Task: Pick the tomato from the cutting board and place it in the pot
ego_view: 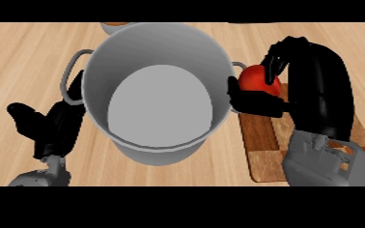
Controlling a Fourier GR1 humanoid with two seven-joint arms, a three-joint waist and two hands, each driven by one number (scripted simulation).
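- The right hand (285, 84) curls fingers and thumb round the tomato (255, 79), held just right of the pot (160, 94), beside its rim and over the cutting board (265, 145).
- The left hand (51, 125) rests with fingers spread, left of the pot, on the wooden worktop (35, 58).

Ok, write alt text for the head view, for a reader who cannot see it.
The robot's right hand curls round a red tomato above a wooden cutting board, just right of a large grey pot with nothing visible inside. The left hand rests open beside the pot's left handle, on a light wooden counter.
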